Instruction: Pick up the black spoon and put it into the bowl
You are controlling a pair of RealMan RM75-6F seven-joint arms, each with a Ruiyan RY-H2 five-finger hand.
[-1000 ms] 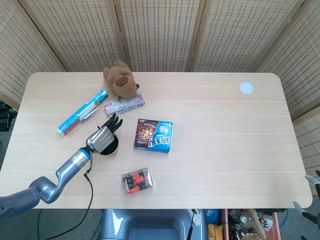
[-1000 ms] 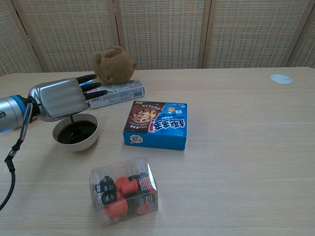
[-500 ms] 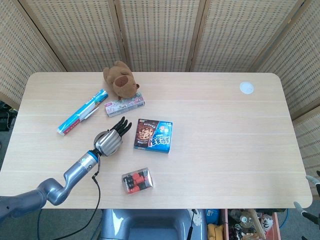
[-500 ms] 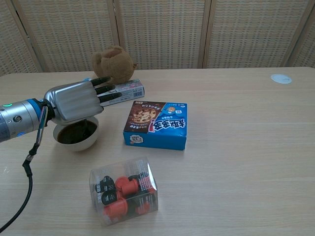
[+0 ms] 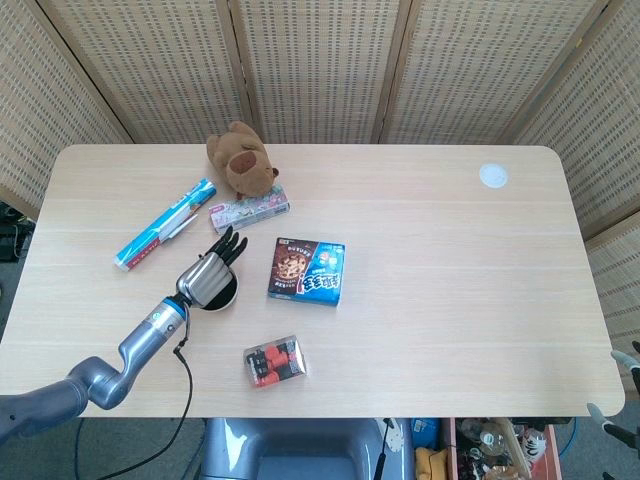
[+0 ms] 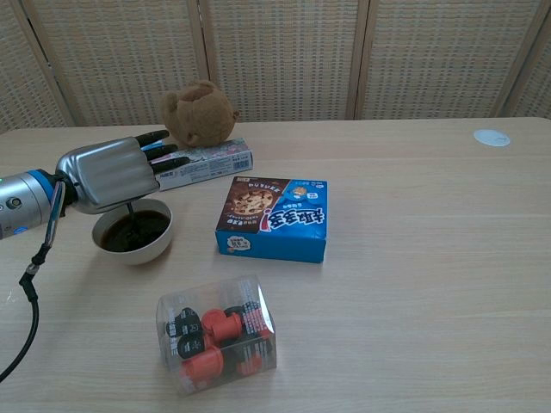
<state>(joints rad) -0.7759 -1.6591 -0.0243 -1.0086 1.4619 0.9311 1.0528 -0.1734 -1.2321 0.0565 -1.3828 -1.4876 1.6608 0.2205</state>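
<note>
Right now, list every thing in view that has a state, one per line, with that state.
left hand: over the bowl, fingers stretched forward, a thin black stem hanging beneath it
black spoon: only a stem shows, reaching down into the bowl
bowl: upright, dark inside
cookie box: lying flat, closed
clear box: closed, red and black pieces inside
plush bear: against the long carton
right hand: only fingers in view, beside the table's near right corner

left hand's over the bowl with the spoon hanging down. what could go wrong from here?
1. The black spoon hangs as a thin handle below the left hand, its grip hidden; a loose hold could drop it askew.
2. The bowl is small and sits partly under the hand; a spoon tip catching the rim might tip or shift it.
3. The fingers reach toward the patterned box beside the plush toy; withdrawing forward could nudge them.
</note>
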